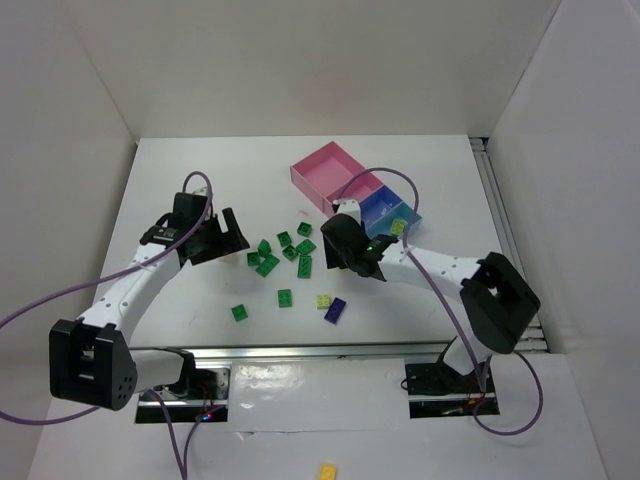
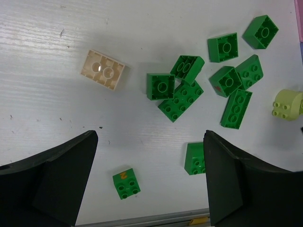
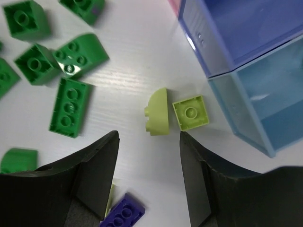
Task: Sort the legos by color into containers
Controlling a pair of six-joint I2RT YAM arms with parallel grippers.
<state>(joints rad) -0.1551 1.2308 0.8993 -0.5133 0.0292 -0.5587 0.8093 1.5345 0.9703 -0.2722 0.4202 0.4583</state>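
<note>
**Left arm.** The left gripper [image 2: 150, 137] has its fingers [image 2: 52, 179] spread wide, with nothing clamped.
- The cream brick [image 2: 104, 70] lies hollow side up at 11 o'clock from the gap, beyond the tips and well apart from both.
- A small green brick with an orange mark [image 2: 126, 183] lies inside the gap, nearer the left finger and apart from it.
- A second green brick [image 2: 193, 158] lies at the right finger's inner edge and is partly hidden. I cannot tell whether they touch.
- The green cluster [image 2: 203, 87] spreads at 1 o'clock, past the tips.

**Right arm.** The right gripper [image 3: 149, 137] has its fingers apart and holds nothing.
- A curved pale yellow-green brick [image 3: 157, 112] and a square pale yellow-green brick [image 3: 190, 112], hollow side up, lie side by side on the table. They are at 12 o'clock, just past the tips.
- The dark purple brick [image 3: 124, 213] lies low in the gap, at 6 o'clock, beside the left finger.
- The dark blue box [image 3: 255, 19] and light blue box [image 3: 274, 99] are at 2 o'clock. The square brick is near the light blue wall but apart from it.

**Top view.** The large pink box [image 1: 335, 168] ends the container row at 1 o'clock of the table's centre.
</note>
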